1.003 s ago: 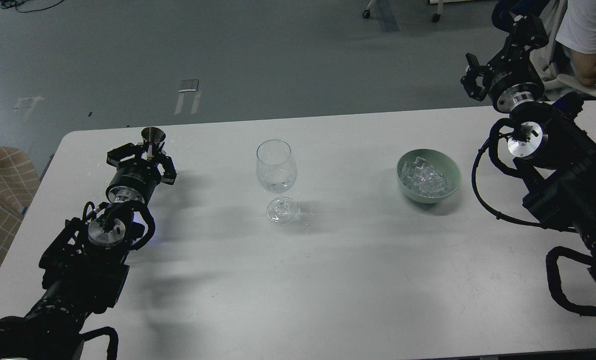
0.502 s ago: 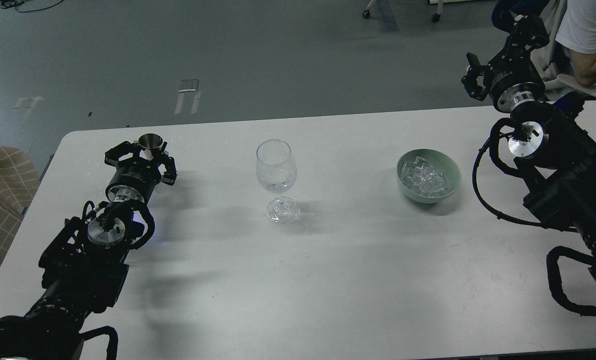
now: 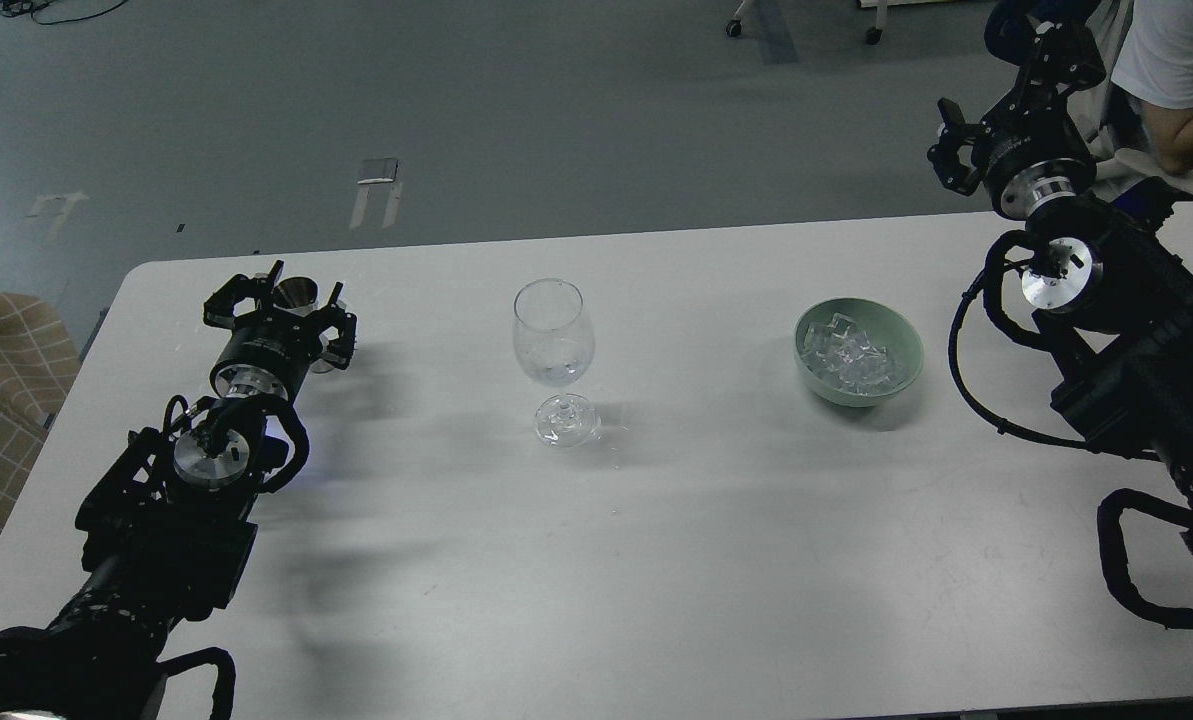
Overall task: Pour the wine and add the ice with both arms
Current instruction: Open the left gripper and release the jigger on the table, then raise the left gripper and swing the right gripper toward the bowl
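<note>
Nearest to us, our two black arms enter from the lower corners over the white table (image 3: 656,560), the left one lying along the left side and the right one rising along the right edge.

In the middle of the table stands the clear stemmed wine glass (image 3: 553,355), upright, with a small amount of the wine (image 3: 554,372) showing as colourless liquid low in its bowl. To its right, well apart, sits the pale green bowl (image 3: 904,345), and the ice (image 3: 848,360) lies heaped inside it as glassy cubes.

Farther on at the left, our left gripper (image 3: 286,300) lies low over the table near the far left corner. Its fingers are spread wide, one on either side of a small metal cup (image 3: 298,291) that stands upright on the table. We see no finger pressing the cup; whether they touch it we cannot tell.

Farther still at the right, our right gripper (image 3: 996,95) is lifted past the table's far edge, above the grey floor (image 3: 456,110). One finger points left and the other up and right, standing apart with nothing between them.

Just behind that gripper, at the upper right corner, sits a person in a white shirt (image 3: 1171,60), only partly in view.
</note>
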### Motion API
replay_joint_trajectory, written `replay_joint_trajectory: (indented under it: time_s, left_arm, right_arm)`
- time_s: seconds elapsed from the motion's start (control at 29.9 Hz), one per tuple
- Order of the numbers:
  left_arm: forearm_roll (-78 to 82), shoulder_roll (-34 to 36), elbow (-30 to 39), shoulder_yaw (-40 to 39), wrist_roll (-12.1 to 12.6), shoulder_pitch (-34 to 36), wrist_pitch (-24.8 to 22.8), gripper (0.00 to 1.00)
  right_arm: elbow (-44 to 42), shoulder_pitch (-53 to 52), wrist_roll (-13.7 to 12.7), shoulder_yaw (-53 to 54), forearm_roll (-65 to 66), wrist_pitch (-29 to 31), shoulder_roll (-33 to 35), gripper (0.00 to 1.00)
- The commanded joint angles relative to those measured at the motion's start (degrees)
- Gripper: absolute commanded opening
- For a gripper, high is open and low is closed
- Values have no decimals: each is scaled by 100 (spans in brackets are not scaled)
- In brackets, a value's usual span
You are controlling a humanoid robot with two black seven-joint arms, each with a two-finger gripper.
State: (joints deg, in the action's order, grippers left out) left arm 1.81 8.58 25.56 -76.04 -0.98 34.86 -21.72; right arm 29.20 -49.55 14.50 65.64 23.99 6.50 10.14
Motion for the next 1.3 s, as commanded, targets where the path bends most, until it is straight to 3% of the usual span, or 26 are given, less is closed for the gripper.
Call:
replay_joint_trajectory:
  time_s: [0.0,0.17,0.6,0.67,0.87,1.1,1.27]
  left_arm:
    - [3,38,150,19,10,82,-17,80]
    - [12,56,370,28,19,100,1,83]
    - [21,373,1742,63,63,91,484,87]
    - [29,495,2013,72,63,100,493,95]
    - [56,645,2120,89,71,275,484,97]
    - [91,689,2120,81,-8,452,502,97]
    - [91,768,2102,89,133,654,431,96]
  right_arm:
    - [7,7,0,-8,1,9,-3,100]
    - [7,7,-8,10,1,9,-3,100]
    - [51,7,0,19,-8,53,15,100]
    - [190,-2,0,19,-8,53,23,100]
    - [823,-2,0,19,-8,53,234,100]
    - [920,7,0,1,10,18,514,100]
    - [1193,7,-17,-122,45,35,1069,100]
